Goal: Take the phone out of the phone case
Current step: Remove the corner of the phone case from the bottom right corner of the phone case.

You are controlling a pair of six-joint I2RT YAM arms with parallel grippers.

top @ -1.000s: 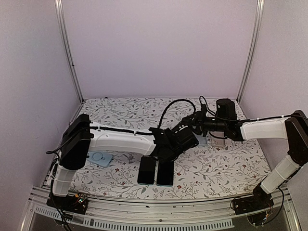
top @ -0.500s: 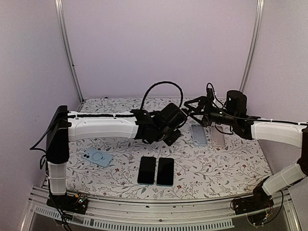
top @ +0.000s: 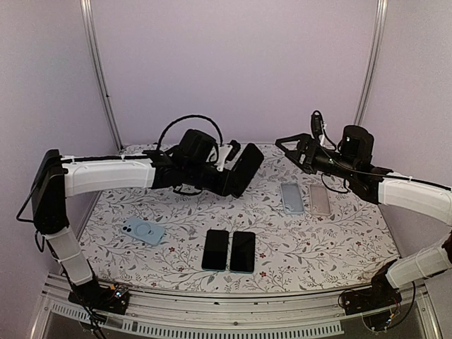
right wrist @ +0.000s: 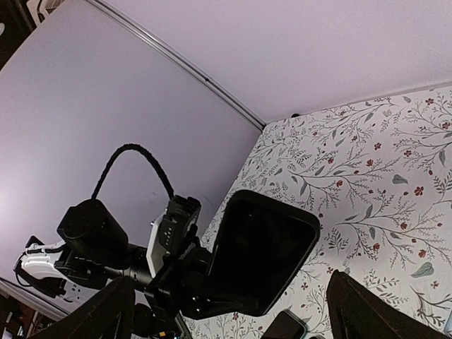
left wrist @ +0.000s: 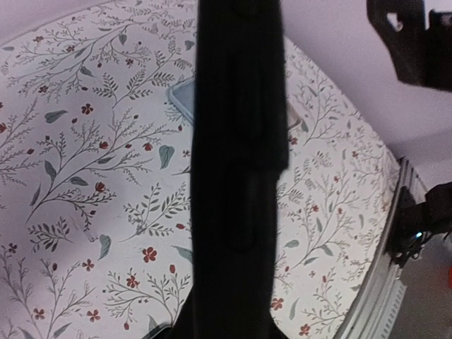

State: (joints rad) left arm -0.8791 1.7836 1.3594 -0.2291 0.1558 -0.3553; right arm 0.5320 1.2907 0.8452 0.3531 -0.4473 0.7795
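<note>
My left gripper point(top: 229, 169) is shut on the lower end of a black phone case point(top: 245, 168), held tilted in the air over the back middle of the table. In the right wrist view the case point(right wrist: 263, 256) shows a dark flat face inside a raised rim, and I cannot tell whether the phone sits in it. It runs edge-on up the middle of the left wrist view point(left wrist: 236, 141). My right gripper point(top: 288, 150) hangs open to the case's right, well apart from it, its fingers point(right wrist: 360, 311) spread wide with nothing between them.
Two black phones point(top: 215, 249) point(top: 242, 251) lie side by side at the front middle of the floral table. A light-blue case point(top: 143, 231) lies at the front left. Two pale grey slabs point(top: 292, 198) point(top: 320, 200) lie under the right arm.
The two grippers were together at the black case low over the table. The right gripper has let go, opened wide and drawn back right. The left arm has lifted the case up and leftward.
</note>
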